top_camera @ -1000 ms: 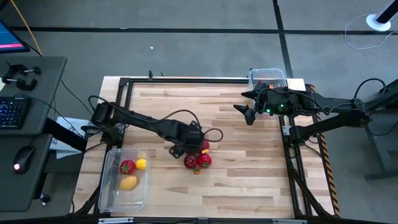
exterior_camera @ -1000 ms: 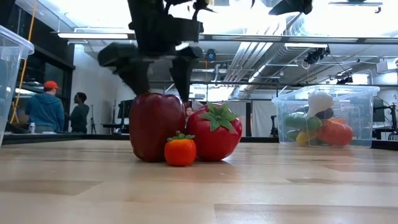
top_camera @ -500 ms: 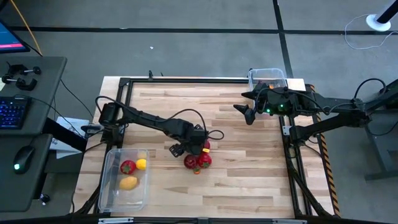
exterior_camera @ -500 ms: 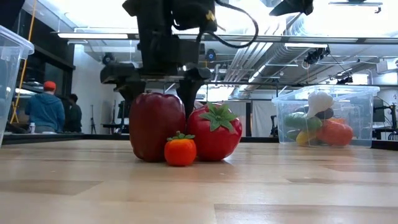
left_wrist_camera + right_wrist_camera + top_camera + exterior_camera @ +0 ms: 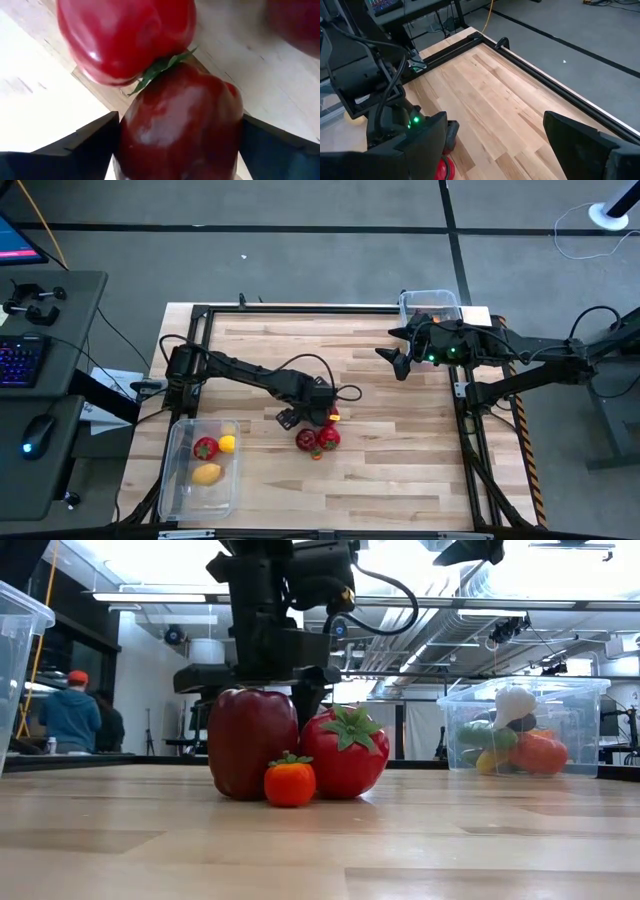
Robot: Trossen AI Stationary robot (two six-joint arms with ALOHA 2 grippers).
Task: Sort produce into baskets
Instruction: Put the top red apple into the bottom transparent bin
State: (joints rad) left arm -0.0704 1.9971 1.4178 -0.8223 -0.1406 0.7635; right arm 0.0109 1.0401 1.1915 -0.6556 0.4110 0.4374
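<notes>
Left claw [image 5: 262,700] lowered over the dark red apple [image 5: 252,743] at mid-table [image 5: 380,470], fingers spread either side, not yet clenched. Strawberry [image 5: 346,752] touches it. Right claw [image 5: 396,360] released, raised near the far basket [image 5: 432,304].

Dark red apple [image 5: 252,743], bright red green-leafed strawberry [image 5: 346,752], small orange fruit [image 5: 290,782], pale wooden table [image 5: 480,840].

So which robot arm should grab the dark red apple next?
Probably the left. Its gripper is right over the dark red apple, with open fingers on either side of it. The right gripper waits far off by the bin of vegetables.
</notes>
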